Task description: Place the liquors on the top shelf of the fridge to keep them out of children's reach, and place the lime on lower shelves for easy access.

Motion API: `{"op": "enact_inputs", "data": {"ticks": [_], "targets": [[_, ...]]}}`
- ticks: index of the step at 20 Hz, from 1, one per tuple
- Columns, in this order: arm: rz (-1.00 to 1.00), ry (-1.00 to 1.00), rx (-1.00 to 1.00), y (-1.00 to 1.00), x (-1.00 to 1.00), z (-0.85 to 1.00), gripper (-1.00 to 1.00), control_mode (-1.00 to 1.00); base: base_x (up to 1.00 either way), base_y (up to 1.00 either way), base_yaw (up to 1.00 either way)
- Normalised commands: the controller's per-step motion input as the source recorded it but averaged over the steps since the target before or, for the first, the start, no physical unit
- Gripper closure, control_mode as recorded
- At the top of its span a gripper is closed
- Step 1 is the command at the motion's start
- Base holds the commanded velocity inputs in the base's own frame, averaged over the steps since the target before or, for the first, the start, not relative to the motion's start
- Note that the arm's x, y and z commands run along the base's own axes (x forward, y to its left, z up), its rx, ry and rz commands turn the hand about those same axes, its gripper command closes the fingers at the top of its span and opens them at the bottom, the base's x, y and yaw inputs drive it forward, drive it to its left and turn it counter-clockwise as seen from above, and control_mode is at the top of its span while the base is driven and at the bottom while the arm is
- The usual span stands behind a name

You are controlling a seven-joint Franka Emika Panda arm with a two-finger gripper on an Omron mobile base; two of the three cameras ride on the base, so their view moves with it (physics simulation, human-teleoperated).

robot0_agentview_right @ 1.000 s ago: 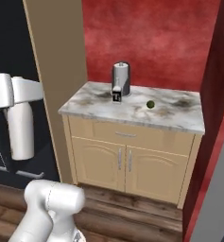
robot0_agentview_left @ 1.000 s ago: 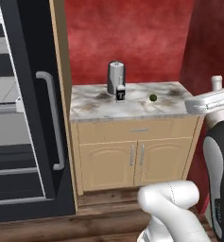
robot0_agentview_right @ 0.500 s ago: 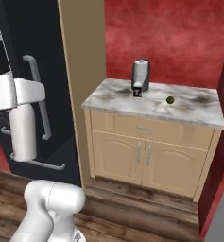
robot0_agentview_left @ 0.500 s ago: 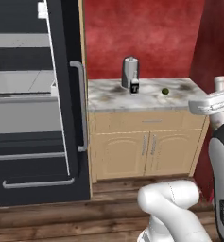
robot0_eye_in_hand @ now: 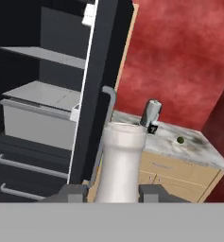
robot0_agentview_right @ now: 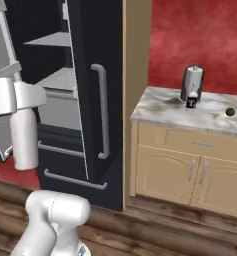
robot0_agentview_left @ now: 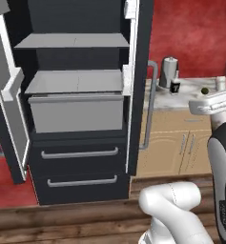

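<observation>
Before the fridge (robot0_agentview_left: 76, 95): pincer (robot0_eye_in_hand: 116, 194) is gripping the slim bottle (robot0_eye_in_hand: 120, 160).
Top shelf (robot0_agentview_left: 71, 41): sitting bare.
Worktop (robot0_agentview_right: 190, 116) rear: square bottle (robot0_agentview_right: 191, 101), lime (robot0_agentview_right: 230, 112) are waiting.

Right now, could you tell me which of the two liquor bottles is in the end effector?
The slim beige bottle with the white neck, clamped upright in the end effector; the black-labelled bottle stands on the counter.

Red wall (robot0_agentview_right: 200, 35), wood floor (robot0_agentview_right: 155, 235), tan marble-topped cabinet (robot0_agentview_right: 190, 170)
</observation>
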Motion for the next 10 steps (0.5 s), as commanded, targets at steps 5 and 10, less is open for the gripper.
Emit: {"op": "enact_inputs", "data": {"ticks": [5,10], "targets": [[0.00,0.00,0.00,0.00,0.00,0.00,1.00,1.00,0.15,1.00,0.00],[0.00,0.00,0.00,0.00,0.00,0.00,1.00,1.00,0.38,0.88,0.00]]}}
